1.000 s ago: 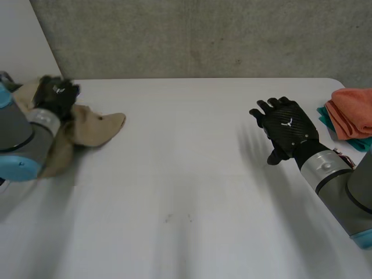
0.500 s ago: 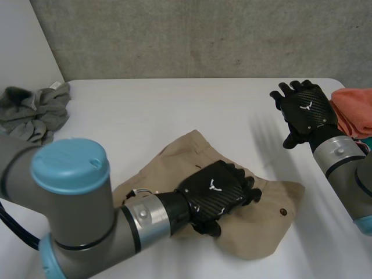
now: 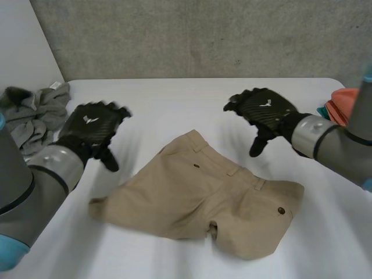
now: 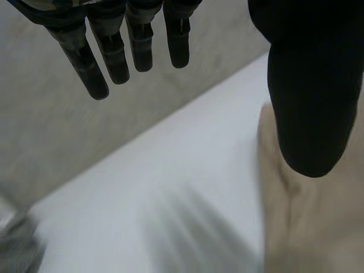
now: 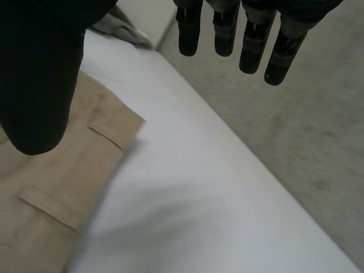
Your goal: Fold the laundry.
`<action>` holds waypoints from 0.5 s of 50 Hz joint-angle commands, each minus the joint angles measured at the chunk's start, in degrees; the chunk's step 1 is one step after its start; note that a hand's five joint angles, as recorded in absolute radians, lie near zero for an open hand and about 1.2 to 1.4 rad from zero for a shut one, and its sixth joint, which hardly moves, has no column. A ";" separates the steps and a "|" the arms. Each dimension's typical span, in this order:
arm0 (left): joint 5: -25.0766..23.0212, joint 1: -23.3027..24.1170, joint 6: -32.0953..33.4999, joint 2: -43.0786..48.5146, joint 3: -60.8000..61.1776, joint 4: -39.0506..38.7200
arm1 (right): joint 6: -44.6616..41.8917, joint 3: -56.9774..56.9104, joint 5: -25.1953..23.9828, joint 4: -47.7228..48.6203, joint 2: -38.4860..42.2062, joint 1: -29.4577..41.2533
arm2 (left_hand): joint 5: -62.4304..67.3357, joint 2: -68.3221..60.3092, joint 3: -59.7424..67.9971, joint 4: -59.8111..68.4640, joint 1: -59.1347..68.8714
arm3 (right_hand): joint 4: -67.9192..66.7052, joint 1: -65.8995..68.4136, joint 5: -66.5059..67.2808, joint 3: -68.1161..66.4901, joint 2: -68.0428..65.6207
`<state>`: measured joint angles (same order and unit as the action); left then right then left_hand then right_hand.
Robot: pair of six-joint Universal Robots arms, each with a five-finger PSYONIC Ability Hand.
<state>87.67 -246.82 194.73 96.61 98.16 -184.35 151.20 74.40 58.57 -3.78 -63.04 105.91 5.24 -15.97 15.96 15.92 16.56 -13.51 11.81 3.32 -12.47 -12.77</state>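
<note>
Blurred in the head view at the left hand (image 3: 93, 129), so better read from its own wrist: fingers (image 4: 114, 51) straight, thumb well apart, nothing held, clear of any cloth. Much the same at the right hand (image 3: 264, 113): fingers (image 5: 227, 28) straight and spread from the thumb, empty, raised over the table (image 3: 174, 96).

Between the two hands and nearer the robot, touching neither: tan shorts (image 3: 203, 197), lying fairly flat on the table, waistband edge toward the right hand, one leg end toward the left hand. Belt loops and two dark buttons plain from the head.

From the left wrist, a cut-off strip of the shorts (image 4: 307, 227) under the thumb, too soft for detail. From the right wrist, a waistband corner of the shorts (image 5: 51, 187) with two belt loops beneath the thumb.

Past the left hand's outer side: crumpled grey clothes (image 3: 32, 113), partly covered by the left arm; perhaps the same grey scrap (image 5: 122, 25) beyond the right hand's fingertips. Past the right hand's outer side: orange cloth (image 3: 346, 103) on something teal (image 3: 323, 111), largely hidden behind the right arm.
</note>
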 commanded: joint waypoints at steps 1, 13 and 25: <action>7.08 -2.17 0.12 0.33 5.72 5.93 | -0.56 -14.70 -2.84 -2.28 13.71 4.57 | 0.52 0.20 -0.20 -0.16 -0.80 | 3.51 -1.81 -3.32 2.47 2.77; 6.90 -2.97 0.30 3.84 10.56 6.63 | -0.56 -33.95 -2.41 -2.02 30.15 10.54 | 8.08 -7.35 7.36 7.40 6.76 | 3.43 -1.72 -3.24 2.38 2.69; 7.08 -2.17 0.39 7.89 9.59 4.52 | -0.47 -45.74 -2.23 -2.81 40.89 13.10 | 53.15 -52.42 52.42 52.47 51.82 | -6.31 8.02 6.50 -7.36 -7.05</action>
<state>94.71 -249.46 195.04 103.10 108.53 -178.46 150.68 33.36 56.33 -6.18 -26.80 118.07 33.06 -43.37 43.25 43.37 45.28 -13.52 11.81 3.34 -12.60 -12.85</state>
